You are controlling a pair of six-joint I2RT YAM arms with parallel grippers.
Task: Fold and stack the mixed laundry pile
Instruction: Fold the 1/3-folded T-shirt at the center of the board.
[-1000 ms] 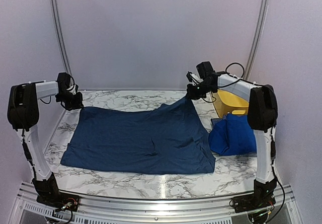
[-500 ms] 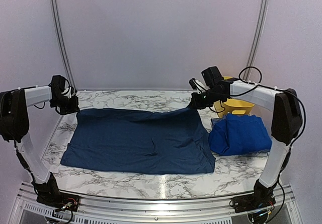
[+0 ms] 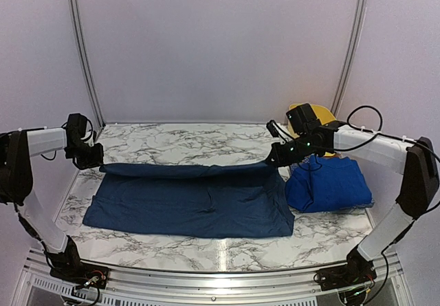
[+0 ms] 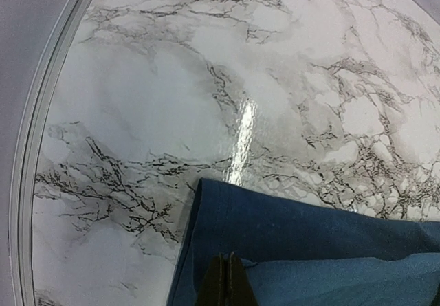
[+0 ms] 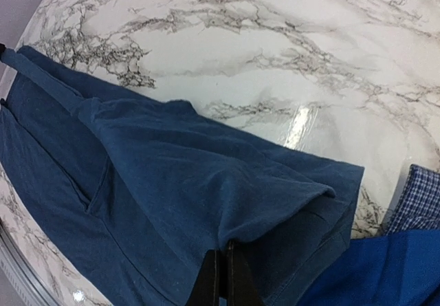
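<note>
Soft, even, bright light. White glare streaks the glossy grey-veined marble tabletop (image 4: 137, 113) just ahead of the black fingers (image 4: 213, 287) of the left gripper (image 4: 224, 261). Both wrist views bow at their edges.

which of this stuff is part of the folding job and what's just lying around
Job: dark denim garment, royal-blue garment, checked shirt.
Lying about: yellow tub.
</note>
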